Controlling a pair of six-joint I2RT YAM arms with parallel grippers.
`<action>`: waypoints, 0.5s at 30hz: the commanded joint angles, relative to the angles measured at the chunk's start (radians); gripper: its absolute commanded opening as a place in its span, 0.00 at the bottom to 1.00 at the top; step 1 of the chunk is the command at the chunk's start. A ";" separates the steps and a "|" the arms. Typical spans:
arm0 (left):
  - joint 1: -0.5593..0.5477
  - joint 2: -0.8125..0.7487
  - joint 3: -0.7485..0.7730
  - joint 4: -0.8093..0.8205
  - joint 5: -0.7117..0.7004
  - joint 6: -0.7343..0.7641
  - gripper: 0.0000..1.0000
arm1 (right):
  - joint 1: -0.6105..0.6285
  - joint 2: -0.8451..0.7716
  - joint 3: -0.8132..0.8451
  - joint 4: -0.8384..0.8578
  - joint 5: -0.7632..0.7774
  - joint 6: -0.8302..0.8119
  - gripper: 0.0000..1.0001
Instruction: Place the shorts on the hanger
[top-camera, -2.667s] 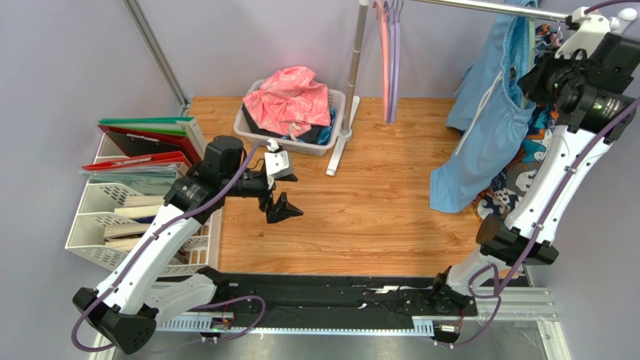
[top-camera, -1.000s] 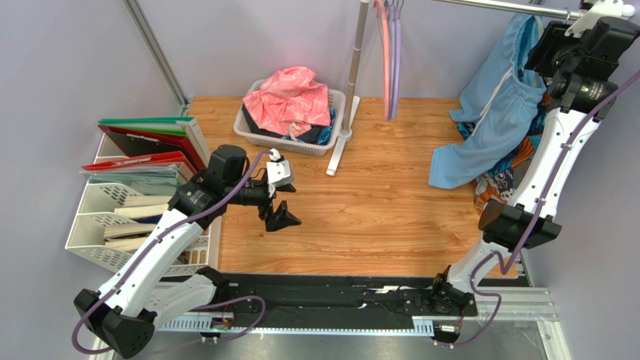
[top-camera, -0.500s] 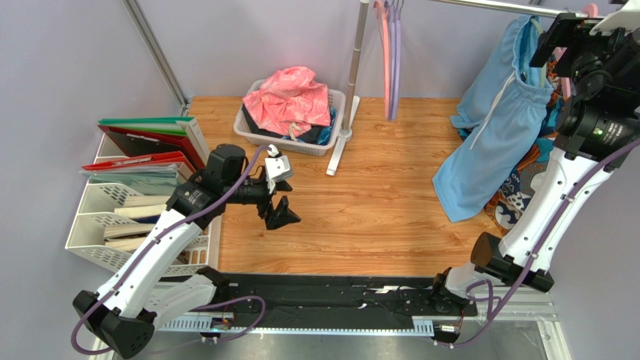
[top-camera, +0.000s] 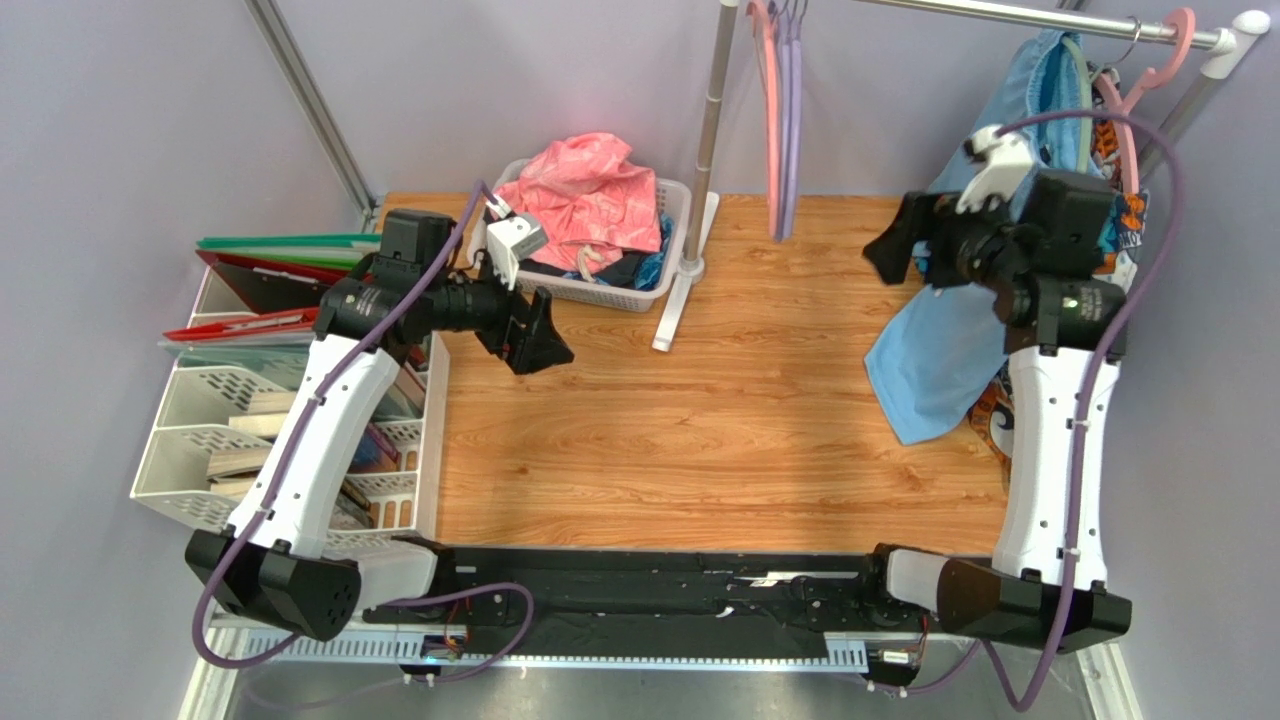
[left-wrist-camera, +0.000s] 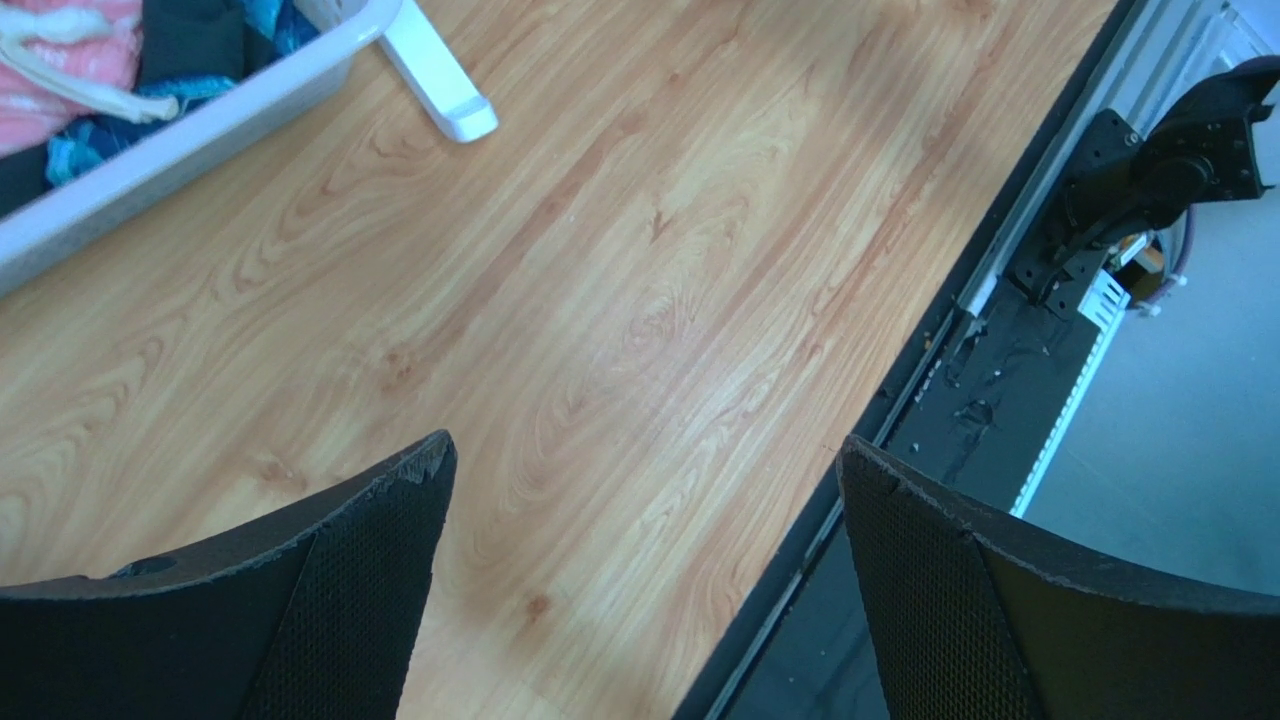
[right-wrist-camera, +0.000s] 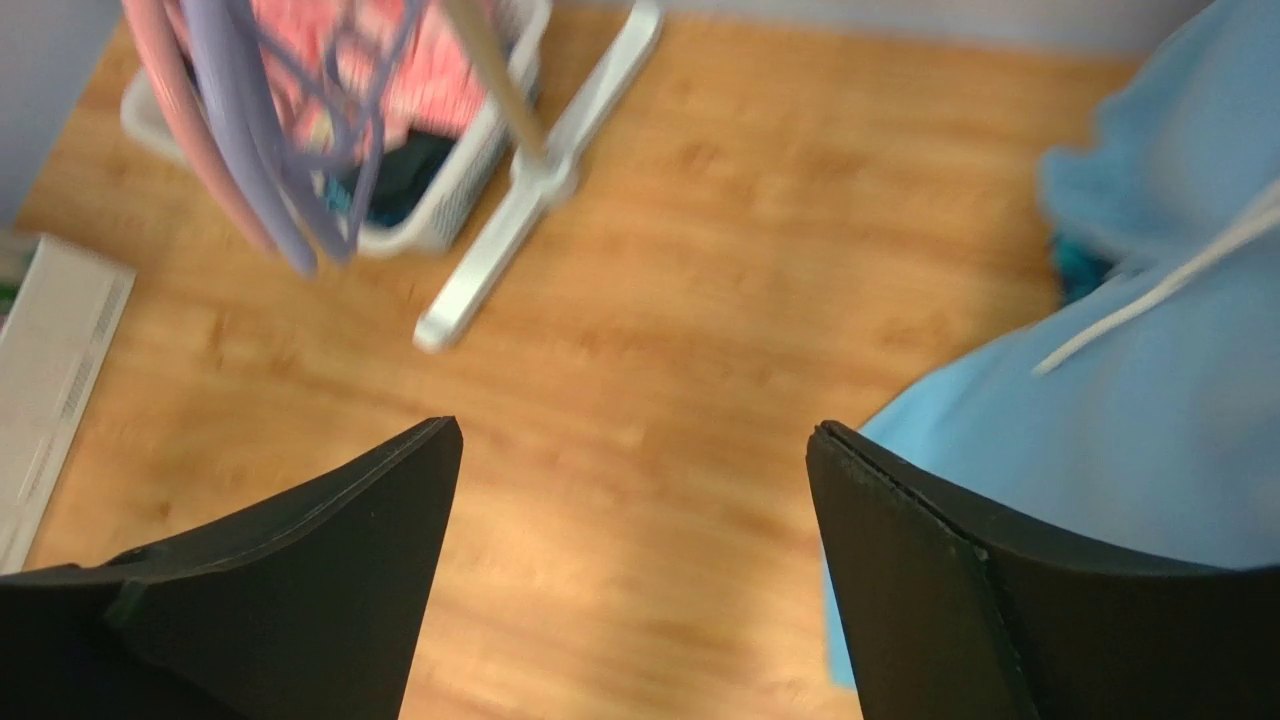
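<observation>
Release seems complete: right gripper (right-wrist-camera: 631, 432), jaws now wide and empty, has pulled back from rail (top-camera: 1022, 17), leaving shorts (top-camera: 935, 342) dangling from hanger (top-camera: 1071, 68) at its right end, while left gripper (left-wrist-camera: 643, 447) hovers wide open.

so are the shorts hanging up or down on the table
Hanging: the shorts drape down from the rail, and the open right gripper holds nothing.

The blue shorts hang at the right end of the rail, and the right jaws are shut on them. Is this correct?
No: the right wrist view shows the right gripper with its jaws wide open, empty, the shorts beside them. The shorts do hang at the right end of the rail.
</observation>
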 joint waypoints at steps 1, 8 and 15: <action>0.022 -0.032 0.003 -0.094 0.003 -0.002 0.99 | 0.078 -0.141 -0.228 0.020 -0.050 -0.022 0.91; 0.023 -0.100 -0.126 -0.093 -0.114 0.063 0.99 | 0.112 -0.314 -0.561 -0.018 -0.065 -0.138 0.93; 0.023 -0.167 -0.208 -0.102 -0.149 0.107 0.99 | 0.117 -0.413 -0.696 -0.055 -0.076 -0.216 0.95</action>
